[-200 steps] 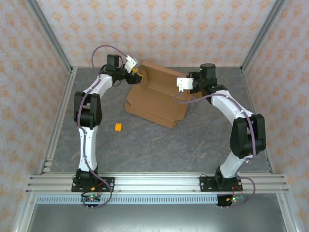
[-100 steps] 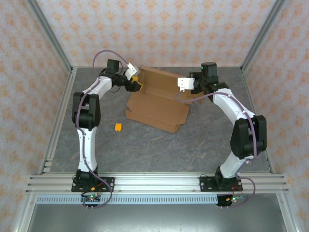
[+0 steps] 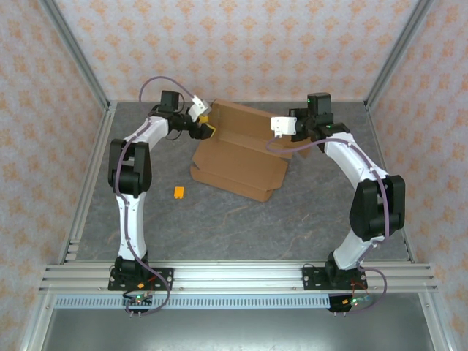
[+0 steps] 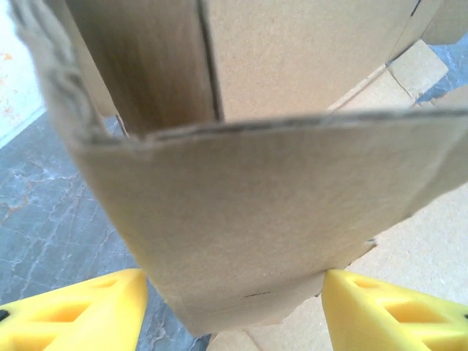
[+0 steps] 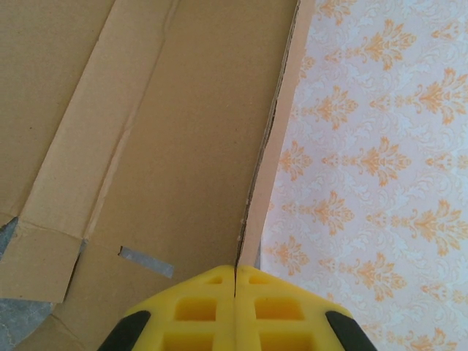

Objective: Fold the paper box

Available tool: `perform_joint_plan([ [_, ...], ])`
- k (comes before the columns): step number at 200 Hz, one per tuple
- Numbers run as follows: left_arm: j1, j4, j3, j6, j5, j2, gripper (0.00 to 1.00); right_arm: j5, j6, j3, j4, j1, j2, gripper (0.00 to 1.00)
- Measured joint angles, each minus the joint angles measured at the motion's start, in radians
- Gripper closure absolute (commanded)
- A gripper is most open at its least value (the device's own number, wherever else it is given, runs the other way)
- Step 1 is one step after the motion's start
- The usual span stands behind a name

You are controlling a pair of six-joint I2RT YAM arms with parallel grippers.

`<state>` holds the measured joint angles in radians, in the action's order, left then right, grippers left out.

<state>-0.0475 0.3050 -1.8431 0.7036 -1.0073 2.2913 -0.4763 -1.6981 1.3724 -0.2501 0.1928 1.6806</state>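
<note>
The paper box (image 3: pixel 241 157), a brown die-cut cardboard sheet, lies at the back middle of the table with its far panel (image 3: pixel 252 121) raised. My left gripper (image 3: pixel 209 124) is at the box's left rear corner. In the left wrist view its yellow fingers (image 4: pixel 80 314) stand open on either side of a bent cardboard flap (image 4: pixel 248 219), with table showing between the left finger and the flap. My right gripper (image 3: pixel 295 137) is at the right rear corner. In the right wrist view this gripper (image 5: pixel 235 274) is shut on the thin edge of the raised panel (image 5: pixel 183 131).
A small orange-yellow piece (image 3: pixel 179 192) lies on the grey table (image 3: pixel 241 227) left of centre, in front of the box. Patterned walls and metal frame posts (image 3: pixel 77 58) close in the back and sides. The arm bases sit on a rail (image 3: pixel 234 276) at the near edge.
My left gripper has moved slightly toward the near edge along the box's left rear corner. The right wrist has hardly moved, and the box has turned slightly.
</note>
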Motion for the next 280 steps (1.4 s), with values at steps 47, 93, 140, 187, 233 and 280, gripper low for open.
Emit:
perform_joint_plan([
  [47, 0.065, 0.201, -0.104, 0.13, -0.008, 0.0, 0.3, 0.0, -0.001, 0.0, -0.002, 0.0, 0.0, 1.0],
  [93, 0.122, 0.358, -0.244, 0.254, -0.006, 0.011, 0.25, -0.003, -0.008, 0.0, -0.002, 0.0, 0.0, 1.0],
  [140, 0.106, 0.435, -0.446, 0.323, -0.006, 0.122, 0.25, -0.003, -0.016, 0.001, -0.001, 0.0, 0.0, 1.0],
  [187, 0.093, 0.473, -0.504, 0.343, -0.006, 0.267, 0.28, -0.003, -0.023, 0.002, -0.005, 0.0, 0.0, 1.0],
  [233, 0.079, 0.474, -0.592, 0.323, -0.018, 0.33, 0.28, -0.003, -0.031, 0.002, -0.005, 0.0, 0.0, 1.0],
  [280, 0.048, 0.476, -0.628, 0.326, -0.056, 0.33, 0.26, 0.005, -0.035, 0.002, -0.004, 0.001, 0.0, 1.0],
])
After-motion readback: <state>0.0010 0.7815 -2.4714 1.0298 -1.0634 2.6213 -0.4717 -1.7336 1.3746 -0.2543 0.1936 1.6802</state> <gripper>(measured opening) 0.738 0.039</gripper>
